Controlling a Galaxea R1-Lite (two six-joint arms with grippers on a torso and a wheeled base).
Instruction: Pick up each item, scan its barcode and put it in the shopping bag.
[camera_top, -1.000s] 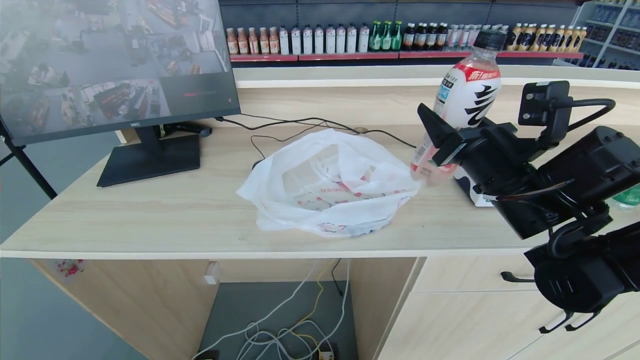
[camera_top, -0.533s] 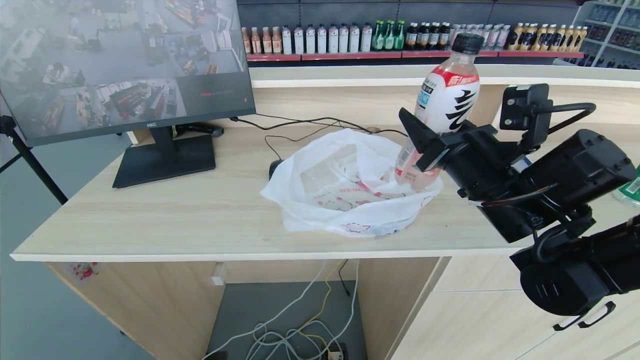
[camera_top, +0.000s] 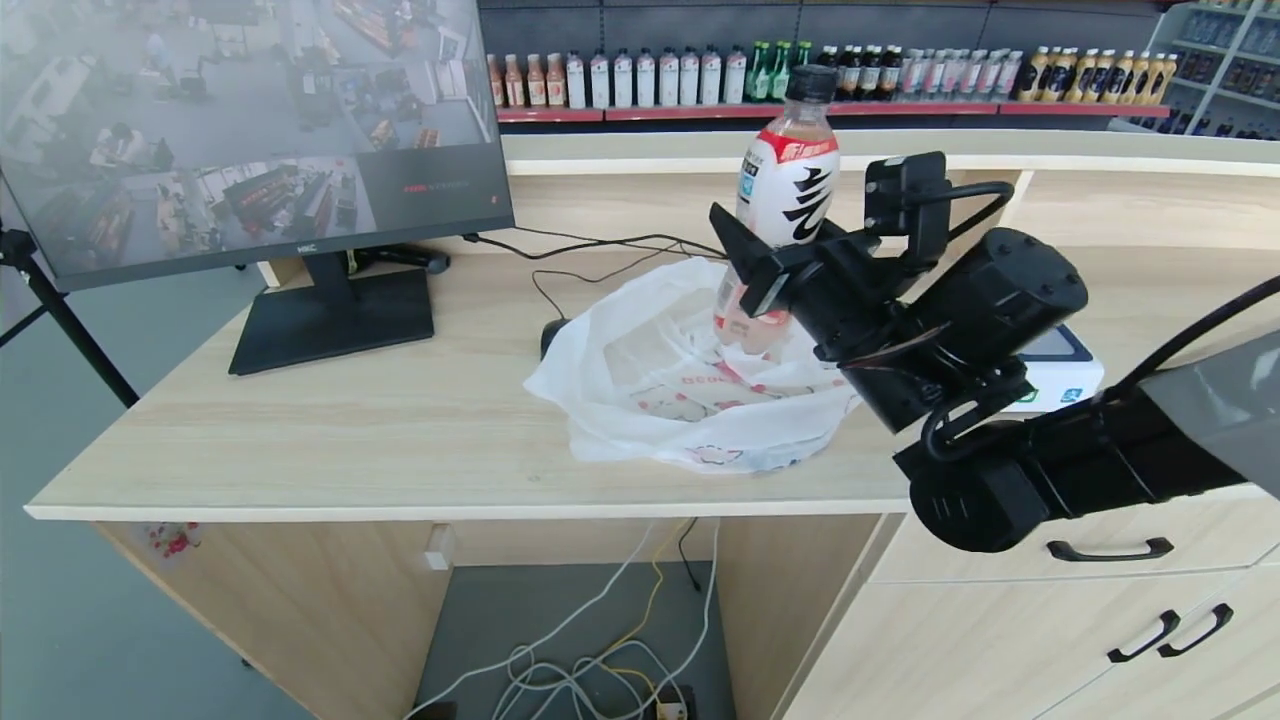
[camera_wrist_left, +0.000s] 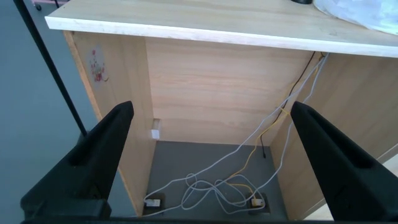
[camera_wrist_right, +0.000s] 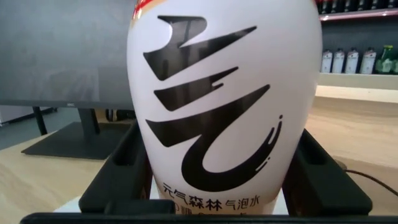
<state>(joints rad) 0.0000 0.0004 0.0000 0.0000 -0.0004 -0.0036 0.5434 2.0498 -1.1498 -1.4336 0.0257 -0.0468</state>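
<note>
My right gripper is shut on a drink bottle with a black cap, a white label with black strokes and a red band. It holds the bottle upright above the far right part of the open white plastic shopping bag, which lies on the wooden counter. In the right wrist view the bottle sits between the fingers. My left gripper is open, low in front of the counter, facing the space under it with nothing between its fingers.
A monitor on a black stand is at the counter's back left, with black cables behind the bag. A white box lies right of the bag. Loose wires lie under the counter. Shelves of bottles line the back.
My right arm has carried the bottle leftward, from beside the bag's right edge to over the bag. The head camera shifted as well. The white box is now uncovered.
</note>
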